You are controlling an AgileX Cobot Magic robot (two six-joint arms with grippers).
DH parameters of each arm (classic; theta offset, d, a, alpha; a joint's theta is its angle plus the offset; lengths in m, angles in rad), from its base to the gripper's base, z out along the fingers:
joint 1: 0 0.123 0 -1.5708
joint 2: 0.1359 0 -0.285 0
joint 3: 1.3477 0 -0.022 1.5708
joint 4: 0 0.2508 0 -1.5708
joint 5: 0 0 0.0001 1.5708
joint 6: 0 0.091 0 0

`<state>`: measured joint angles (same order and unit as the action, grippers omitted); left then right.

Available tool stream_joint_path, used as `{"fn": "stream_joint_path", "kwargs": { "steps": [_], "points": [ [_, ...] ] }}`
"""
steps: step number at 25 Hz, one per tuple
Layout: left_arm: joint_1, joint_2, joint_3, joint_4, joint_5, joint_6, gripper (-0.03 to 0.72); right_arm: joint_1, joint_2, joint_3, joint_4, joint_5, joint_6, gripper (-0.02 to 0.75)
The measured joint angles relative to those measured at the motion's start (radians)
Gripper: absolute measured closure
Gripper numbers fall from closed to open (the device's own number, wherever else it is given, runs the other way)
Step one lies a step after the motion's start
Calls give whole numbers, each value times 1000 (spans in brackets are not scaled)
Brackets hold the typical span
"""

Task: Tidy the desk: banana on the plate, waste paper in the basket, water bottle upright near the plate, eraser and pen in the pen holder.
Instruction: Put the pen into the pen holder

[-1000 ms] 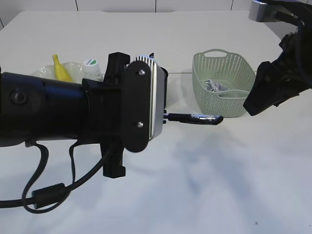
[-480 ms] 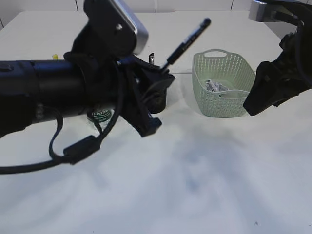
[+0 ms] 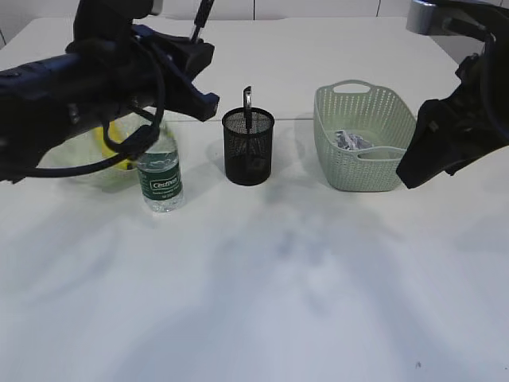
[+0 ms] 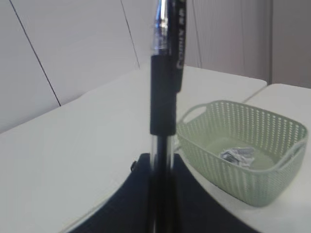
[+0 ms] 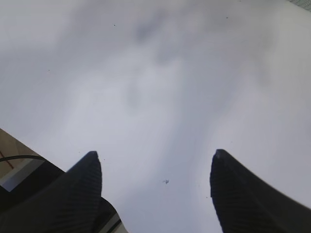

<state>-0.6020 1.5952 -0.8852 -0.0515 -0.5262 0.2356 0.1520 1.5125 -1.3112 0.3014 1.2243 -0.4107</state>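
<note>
My left gripper (image 3: 193, 46) is shut on a black pen (image 3: 203, 13), raised at the far left above the desk (image 3: 262, 286); the pen points up. In the left wrist view the pen (image 4: 165, 73) stands upright between the jaws (image 4: 163, 162). The black mesh pen holder (image 3: 248, 149) stands mid-desk with a thin dark item sticking out. The water bottle (image 3: 161, 171) stands upright beside the plate (image 3: 67, 163), which holds the banana (image 3: 119, 159), partly hidden by my arm. The waste paper (image 3: 350, 141) lies in the green basket (image 3: 364, 151). My right gripper (image 5: 155, 184) is open and empty. No eraser shows.
The basket (image 4: 243, 160) with the paper (image 4: 238, 154) also shows in the left wrist view. My right arm (image 3: 449, 139) hangs at the right edge, next to the basket. The right wrist view shows mostly bare white desk (image 5: 160, 73).
My left arm has swung up and to the left with the pen, which turned from lying level to pointing up. The bottle and pen holder came into view. The right arm has not moved.
</note>
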Motion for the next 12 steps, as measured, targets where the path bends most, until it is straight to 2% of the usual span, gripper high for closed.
{"fn": "stream_joint_path", "kwargs": {
  "steps": [8,12],
  "points": [
    [17,195,-177,0,-85,-4,659,0,0,0,0,0,2,221],
    [17,268,-263,0,-106,-48,660,0,0,0,0,0,2,221]
  ]
}}
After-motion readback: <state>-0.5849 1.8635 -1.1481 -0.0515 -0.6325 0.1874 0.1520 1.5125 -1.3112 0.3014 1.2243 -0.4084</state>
